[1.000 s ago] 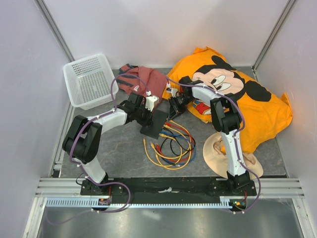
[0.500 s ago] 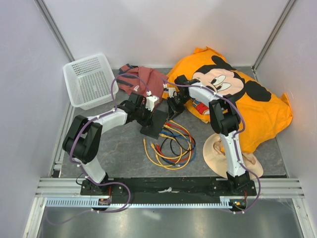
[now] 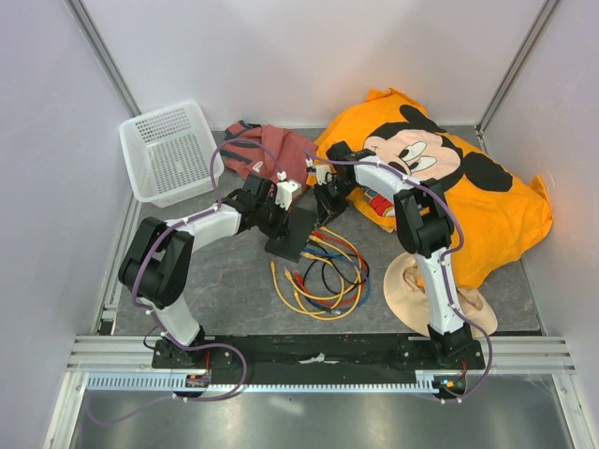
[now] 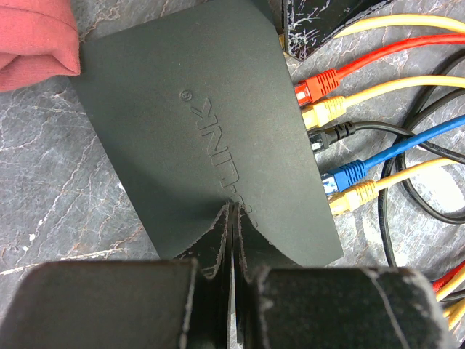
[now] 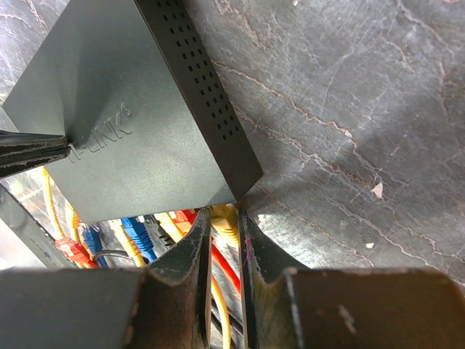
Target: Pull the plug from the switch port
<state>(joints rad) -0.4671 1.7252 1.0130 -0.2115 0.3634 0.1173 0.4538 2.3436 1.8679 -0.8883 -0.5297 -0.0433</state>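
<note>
From above, the flat, thin matte-black rectangular switch point(image 3: 292, 232) lies mid-table on the grey marbled table point(image 3: 234, 281), with the left claw point(image 3: 277, 217) at its left edge and the right claw point(image 3: 327, 203) at its far right corner. In the left wrist view, the left claw point(image 4: 231, 212) is shut, its tips pressed on the switch's top face, and a row of coloured plugs point(image 4: 330, 134) lines the right side. In the right wrist view, the right claw point(image 5: 222, 236) is closed almost fully around a yellow plug point(image 5: 224, 216) at the switch's corner.
</note>
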